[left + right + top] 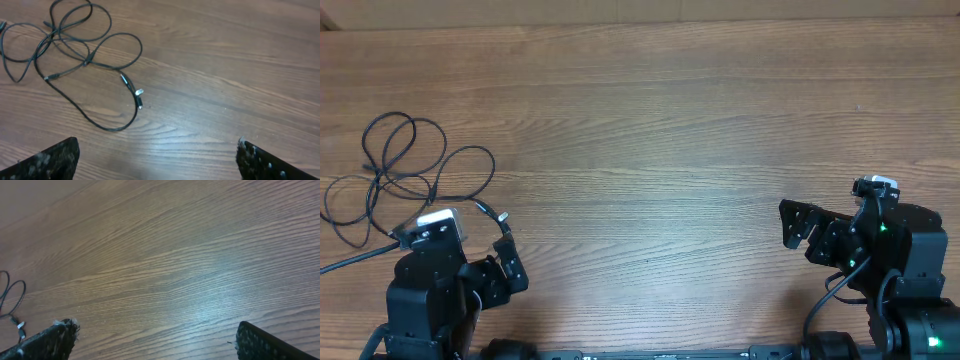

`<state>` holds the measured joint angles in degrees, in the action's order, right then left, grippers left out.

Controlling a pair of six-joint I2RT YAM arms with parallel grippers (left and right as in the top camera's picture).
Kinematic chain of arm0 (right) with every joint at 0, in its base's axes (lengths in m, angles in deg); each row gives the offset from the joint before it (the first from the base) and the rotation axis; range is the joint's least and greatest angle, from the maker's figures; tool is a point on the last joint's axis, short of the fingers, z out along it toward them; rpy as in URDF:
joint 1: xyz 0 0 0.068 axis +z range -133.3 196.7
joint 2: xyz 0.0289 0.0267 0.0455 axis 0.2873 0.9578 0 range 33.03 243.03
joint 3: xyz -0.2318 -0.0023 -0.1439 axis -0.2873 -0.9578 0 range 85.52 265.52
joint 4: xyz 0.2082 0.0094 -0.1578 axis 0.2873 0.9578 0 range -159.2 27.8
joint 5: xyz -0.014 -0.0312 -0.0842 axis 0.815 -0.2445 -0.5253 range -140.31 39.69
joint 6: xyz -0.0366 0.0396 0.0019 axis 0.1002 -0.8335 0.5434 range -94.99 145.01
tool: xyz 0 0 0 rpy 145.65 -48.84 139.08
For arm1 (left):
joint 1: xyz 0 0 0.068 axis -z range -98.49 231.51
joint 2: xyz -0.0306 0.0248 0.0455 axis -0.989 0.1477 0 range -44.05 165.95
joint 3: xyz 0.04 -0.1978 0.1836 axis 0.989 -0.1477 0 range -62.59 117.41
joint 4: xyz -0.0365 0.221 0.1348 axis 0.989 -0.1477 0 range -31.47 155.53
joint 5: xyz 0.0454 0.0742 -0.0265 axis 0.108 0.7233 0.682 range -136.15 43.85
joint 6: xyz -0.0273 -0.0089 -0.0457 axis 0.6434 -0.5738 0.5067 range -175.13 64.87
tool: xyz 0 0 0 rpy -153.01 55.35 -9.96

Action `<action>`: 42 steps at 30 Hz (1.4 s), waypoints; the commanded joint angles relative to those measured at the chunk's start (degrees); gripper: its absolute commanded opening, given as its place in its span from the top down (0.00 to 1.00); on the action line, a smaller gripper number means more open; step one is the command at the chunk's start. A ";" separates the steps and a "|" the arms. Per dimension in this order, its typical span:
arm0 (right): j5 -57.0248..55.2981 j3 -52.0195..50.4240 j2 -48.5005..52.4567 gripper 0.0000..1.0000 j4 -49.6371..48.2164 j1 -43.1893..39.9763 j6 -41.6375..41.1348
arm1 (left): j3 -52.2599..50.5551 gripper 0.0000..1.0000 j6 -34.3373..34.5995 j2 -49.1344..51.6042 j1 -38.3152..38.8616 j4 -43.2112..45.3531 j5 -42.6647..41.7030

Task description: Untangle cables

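Note:
The cables (405,170) are thin black cords lying in loose overlapping loops on the wooden table at the far left. In the left wrist view the cables (85,62) show a small silvery plug tip near the middle; a bit of one loop shows at the left edge of the right wrist view (12,297). My left gripper (505,262) is open and empty, just below and right of the loops, not touching them; it also shows in the left wrist view (157,157). My right gripper (798,228) is open and empty at the right, and appears in its own view (155,340).
The wooden table (650,130) stretches between the two arms. A thicker black wire (345,262) runs from the left arm off the left edge. The table's far edge lies along the top of the overhead view.

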<state>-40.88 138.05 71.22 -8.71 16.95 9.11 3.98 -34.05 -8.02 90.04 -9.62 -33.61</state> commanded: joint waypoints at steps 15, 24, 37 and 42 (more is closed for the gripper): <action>-0.83 -0.46 -0.22 0.00 -0.20 0.04 -0.33 | -0.57 0.01 1.22 -0.09 0.11 0.00 0.96; -4.33 -0.76 -3.52 0.00 -3.69 -0.50 4.55 | -0.57 0.00 1.25 -0.09 0.11 -0.02 0.96; -4.28 -8.02 -20.55 0.00 -16.94 -0.68 9.16 | -0.57 0.01 1.22 -0.09 0.11 -0.02 0.98; -4.24 -15.93 -27.47 0.00 -24.68 -0.63 9.11 | -0.57 0.00 1.25 -0.09 0.11 0.00 0.96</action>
<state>-44.60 126.05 46.81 -30.81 16.36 17.68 3.94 -34.03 -8.02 90.04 -9.69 -33.46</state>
